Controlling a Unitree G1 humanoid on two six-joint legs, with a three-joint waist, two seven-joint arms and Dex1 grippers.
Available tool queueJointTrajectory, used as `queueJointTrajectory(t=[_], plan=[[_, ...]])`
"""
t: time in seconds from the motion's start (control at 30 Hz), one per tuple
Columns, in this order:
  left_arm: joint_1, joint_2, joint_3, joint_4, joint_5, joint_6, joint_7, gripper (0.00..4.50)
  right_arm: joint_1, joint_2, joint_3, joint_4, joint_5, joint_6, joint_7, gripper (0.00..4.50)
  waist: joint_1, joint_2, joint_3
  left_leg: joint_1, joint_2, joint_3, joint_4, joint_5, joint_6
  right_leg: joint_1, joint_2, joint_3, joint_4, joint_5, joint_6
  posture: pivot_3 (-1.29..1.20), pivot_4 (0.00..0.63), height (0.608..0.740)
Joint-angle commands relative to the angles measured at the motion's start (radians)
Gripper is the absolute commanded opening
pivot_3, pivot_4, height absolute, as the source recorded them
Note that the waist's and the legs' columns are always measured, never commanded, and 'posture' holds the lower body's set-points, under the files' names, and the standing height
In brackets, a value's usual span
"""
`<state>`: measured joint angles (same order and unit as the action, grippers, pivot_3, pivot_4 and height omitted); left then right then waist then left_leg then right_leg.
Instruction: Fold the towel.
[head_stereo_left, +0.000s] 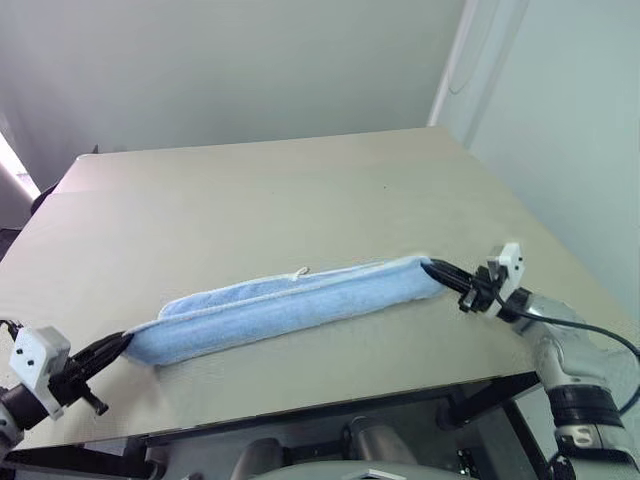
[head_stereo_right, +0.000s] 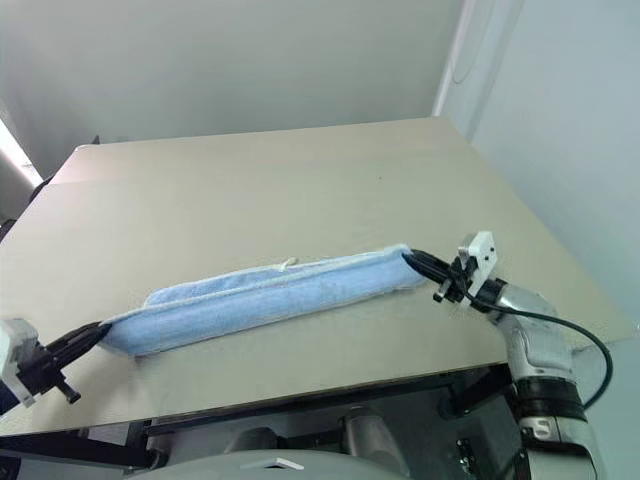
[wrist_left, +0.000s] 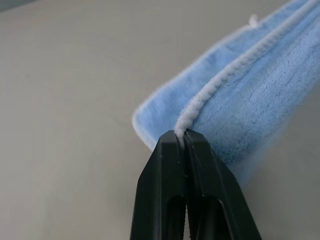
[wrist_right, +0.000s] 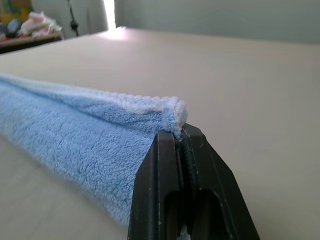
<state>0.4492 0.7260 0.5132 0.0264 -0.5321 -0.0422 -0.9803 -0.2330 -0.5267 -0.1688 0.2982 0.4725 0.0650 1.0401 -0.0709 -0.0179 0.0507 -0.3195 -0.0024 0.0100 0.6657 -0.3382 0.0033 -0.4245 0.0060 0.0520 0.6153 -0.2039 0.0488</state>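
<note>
Blue towel (head_stereo_left: 285, 310) stretched along tan surface (head_stereo_left: 250, 200)
No readable writing; left fingers (wrist_left: 184, 137) and right fingers (wrist_right: 177, 134) clamped tight on opposite towel ends

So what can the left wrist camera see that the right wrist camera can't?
Left wrist camera: the little white loop on the towel's far edge, and the left jaws shut on the white stitched edging at that end.

Right wrist camera: the right jaws shut on the other end's corner, plus a bright window and some clutter past the table.

Both: the blue towel folded over into a long strip, lying on the tan table, with shut black jaws pinching it.
</note>
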Motion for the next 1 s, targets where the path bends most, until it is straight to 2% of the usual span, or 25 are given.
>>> queueJointTrajectory(t=[0.03,0.2,0.27,0.5,0.57,0.6,0.7,0.83,0.93,0.97,1.0], plan=[[-0.057,0.012,-0.011,0.033,0.01,0.053,0.013,0.03,-0.075,0.013,-0.022,0.071,-0.029,-0.051,-0.041,0.0,0.001,0.0,0.0,0.0,0.0,0.0,-0.001,0.0,0.0,-0.001,0.0,0.0,0.0,0.0,0.0,0.0,0.0,0.74],[-0.204,0.027,-0.07,0.137,0.072,0.061,0.019,0.03,-0.183,0.055,0.022,0.236,-0.11,-0.094,-0.081,0.0,0.002,0.0,0.0,-0.002,0.0,0.002,-0.001,-0.001,0.002,-0.004,-0.001,0.001,0.0,0.004,0.0,0.0,0.0,0.74],[-0.256,0.03,-0.099,0.176,0.095,0.079,0.022,0.03,-0.226,0.052,0.073,0.312,-0.166,-0.058,-0.083,0.0,0.002,0.0,0.0,-0.001,0.0,0.002,-0.001,-0.001,0.002,-0.003,-0.001,0.001,0.0,0.004,-0.001,0.0,0.0,0.74],[-0.359,0.013,-0.151,0.265,0.15,0.056,0.03,0.03,-0.304,0.087,0.117,0.444,-0.247,-0.073,-0.136,0.0,0.0,0.0,0.0,-0.001,0.0,0.005,-0.001,-0.001,0.002,-0.002,-0.001,0.004,0.003,0.004,0.0,0.0,0.0,0.74],[-0.37,0.007,-0.153,0.28,0.162,0.042,0.033,0.5,-0.314,0.087,0.129,0.465,-0.268,-0.082,-0.133,0.0,0.0,0.0,0.0,-0.001,0.0,0.005,-0.001,-0.001,0.002,-0.003,-0.001,0.005,0.003,0.005,-0.001,0.0,0.0,0.74],[-0.377,0.002,-0.15,0.285,0.166,0.036,0.043,0.72,-0.319,0.087,0.133,0.473,-0.276,-0.08,-0.133,0.49,0.0,0.0,0.0,-0.001,0.0,0.005,-0.001,-0.001,0.002,-0.003,-0.001,0.005,0.003,0.005,-0.001,0.0,0.0,0.74],[-0.399,-0.004,-0.147,0.312,0.19,0.006,0.074,1.72,-0.336,0.093,0.126,0.487,-0.28,-0.073,-0.141,1.37,0.001,0.0,0.0,0.0,0.0,0.005,-0.001,-0.001,0.002,-0.003,-0.001,0.005,0.004,0.005,-0.001,0.0,0.0,0.74],[-0.386,-0.008,-0.138,0.307,0.191,-0.005,0.077,3.19,-0.365,0.105,0.094,0.484,-0.257,-0.06,-0.175,2.81,0.0,0.0,0.0,-0.001,0.0,0.005,0.0,-0.001,0.002,-0.003,-0.001,0.005,0.004,0.006,-0.001,0.0,0.0,0.74],[-0.404,-0.032,-0.096,0.308,0.212,-0.065,0.175,4.32,-0.395,0.094,0.044,0.453,-0.201,0.07,-0.192,3.96,0.001,0.0,0.0,0.0,0.0,0.005,0.0,-0.001,0.002,-0.003,-0.002,0.005,0.005,0.006,-0.001,0.0,0.0,0.74],[-0.414,-0.045,-0.071,0.284,0.185,-0.031,0.216,4.34,-0.413,0.08,0.019,0.441,-0.166,0.17,-0.197,4.28,0.002,0.0,0.0,0.0,0.0,0.005,0.0,-0.001,0.002,-0.003,-0.002,0.005,0.005,0.006,-0.001,0.0,0.0,0.74],[-0.414,-0.055,-0.051,0.244,0.142,0.017,0.23,4.34,-0.432,0.066,-0.002,0.439,-0.14,0.266,-0.203,4.28,0.003,0.0,0.0,0.0,0.0,0.005,0.0,-0.001,0.002,-0.003,-0.003,0.006,0.005,0.006,-0.001,0.0,0.0,0.74]])
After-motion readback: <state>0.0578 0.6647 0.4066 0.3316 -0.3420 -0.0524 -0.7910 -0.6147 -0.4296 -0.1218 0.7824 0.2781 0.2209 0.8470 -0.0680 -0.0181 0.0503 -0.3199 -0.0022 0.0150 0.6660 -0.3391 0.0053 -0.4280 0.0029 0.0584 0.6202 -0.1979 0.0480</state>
